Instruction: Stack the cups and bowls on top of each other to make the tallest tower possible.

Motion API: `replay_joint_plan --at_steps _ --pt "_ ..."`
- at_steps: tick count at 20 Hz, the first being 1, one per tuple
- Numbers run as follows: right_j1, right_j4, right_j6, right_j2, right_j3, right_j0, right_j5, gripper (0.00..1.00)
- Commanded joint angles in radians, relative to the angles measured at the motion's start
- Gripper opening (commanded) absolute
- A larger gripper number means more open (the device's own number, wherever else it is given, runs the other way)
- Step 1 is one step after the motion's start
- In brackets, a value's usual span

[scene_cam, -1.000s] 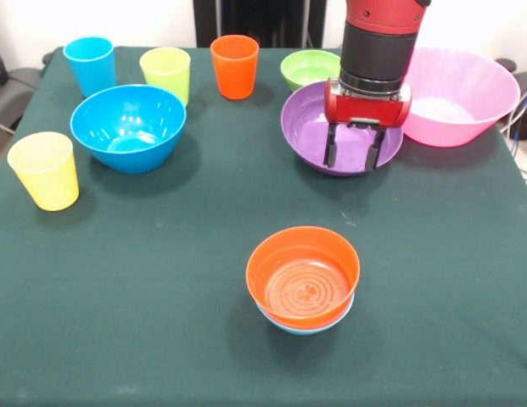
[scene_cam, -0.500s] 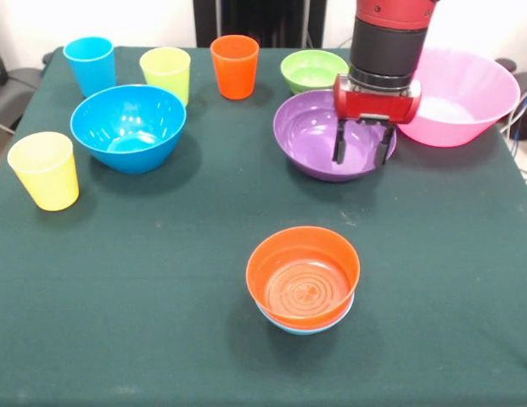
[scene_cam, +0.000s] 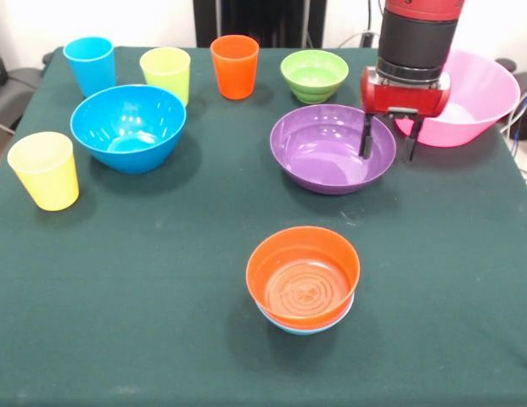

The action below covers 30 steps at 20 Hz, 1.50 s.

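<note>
since a second ago the gripper (scene_cam: 388, 142) has slid off the middle of the purple bowl (scene_cam: 333, 147) toward that bowl's three o'clock rim. its jaws stand apart, empty, one finger inside the rim, the other between it and the pink bowl (scene_cam: 475, 85). to do this well, i'd guess it should drop straight down and pinch only the purple wall, clear of the pink one. the tower (scene_cam: 303, 278), an orange bowl nested in a light-blue one, sits at six o'clock. the arm hides part of the pink bowl, and the light-blue bowl barely shows.
</note>
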<state>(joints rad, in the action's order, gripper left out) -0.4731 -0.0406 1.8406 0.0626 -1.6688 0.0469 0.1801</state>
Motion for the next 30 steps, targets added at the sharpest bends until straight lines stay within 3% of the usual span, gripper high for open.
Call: replay_joint_plan --at_steps 1,11,22,30 --pt "0.054 -0.024 0.162 -0.049 -0.018 -0.001 0.027 1.0" --pt "0.077 -0.009 0.14 -0.052 0.0 -0.021 0.003 1.0" --pt "0.187 -0.009 0.151 -0.046 0.065 -0.015 -0.092 1.0" --pt "0.198 -0.017 0.146 -0.043 0.069 -0.012 -0.101 1.0"
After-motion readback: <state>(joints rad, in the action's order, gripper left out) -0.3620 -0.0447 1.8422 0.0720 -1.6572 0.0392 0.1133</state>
